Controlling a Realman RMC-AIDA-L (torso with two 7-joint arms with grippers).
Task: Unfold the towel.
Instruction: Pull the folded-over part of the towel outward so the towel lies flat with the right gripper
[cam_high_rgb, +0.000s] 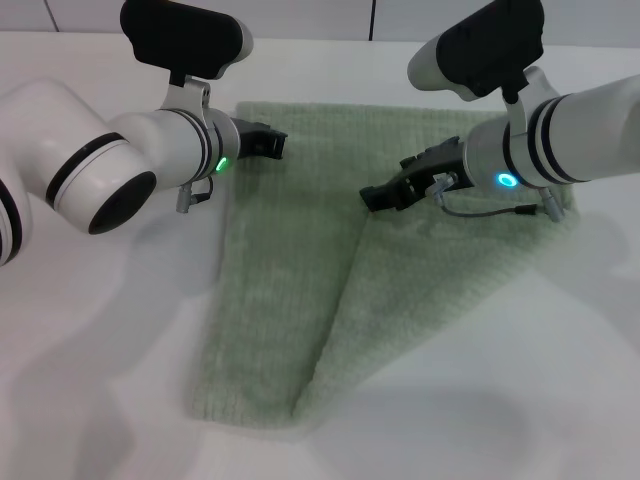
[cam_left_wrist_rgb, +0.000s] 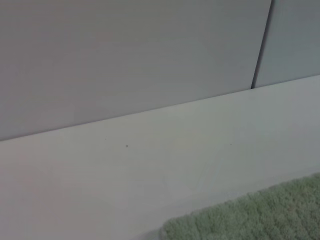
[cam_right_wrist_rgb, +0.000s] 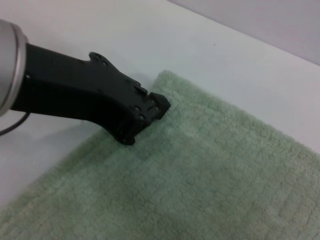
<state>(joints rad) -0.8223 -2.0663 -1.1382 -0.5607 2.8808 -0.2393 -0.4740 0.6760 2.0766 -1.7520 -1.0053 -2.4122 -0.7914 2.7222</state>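
Note:
The pale sage-green towel lies on the white table, with its right part folded over along a diagonal crease that runs down to the near edge. My left gripper rests on the towel's far left corner; in the right wrist view its black fingers look closed together and pressed on the cloth. My right gripper is low at the top of the crease, part open at the tip of the folded flap. The left wrist view shows only the towel's corner.
The white table stretches all around the towel. A grey wall with a panel seam stands behind the table's far edge. A loose cable hangs under the right wrist.

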